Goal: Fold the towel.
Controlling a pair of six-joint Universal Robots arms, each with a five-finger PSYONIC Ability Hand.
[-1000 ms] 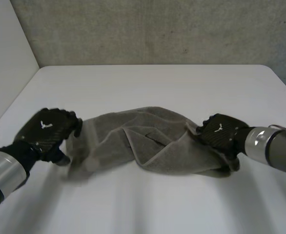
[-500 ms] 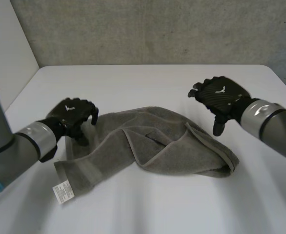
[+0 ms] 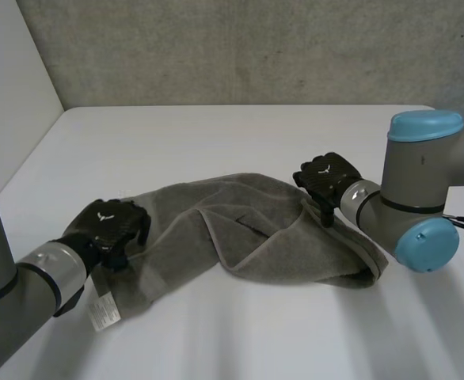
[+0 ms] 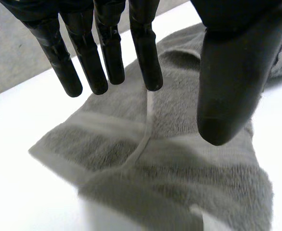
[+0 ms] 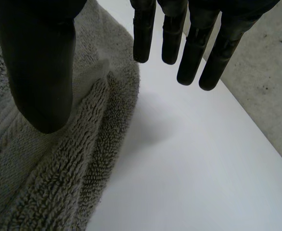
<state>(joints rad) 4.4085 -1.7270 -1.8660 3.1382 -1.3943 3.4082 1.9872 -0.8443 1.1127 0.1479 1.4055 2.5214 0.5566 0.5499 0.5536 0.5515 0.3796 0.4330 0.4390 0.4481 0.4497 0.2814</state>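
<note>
One towel [image 3: 248,229] is found rumpled in the middle of the table [image 3: 232,134], laid from 9 to 3 o'clock, a flap doubled over near its centre. The left hand [image 3: 105,226] is held over the 9 o'clock end, fingers [image 4: 109,48] straight, thumb apart, nothing gripped. The right hand [image 3: 325,176] is poised at the 3 o'clock end, likewise released, thumb above the cloth, fingers past the hem.

Risks judged: a single layer may be pinched at the thick 3 o'clock roll and the fold dragged askew; the bunched middle may be trapped as a lump.

Counted: one towel, one label [image 3: 103,311] at its 7 o'clock corner, two hands, one table
</note>
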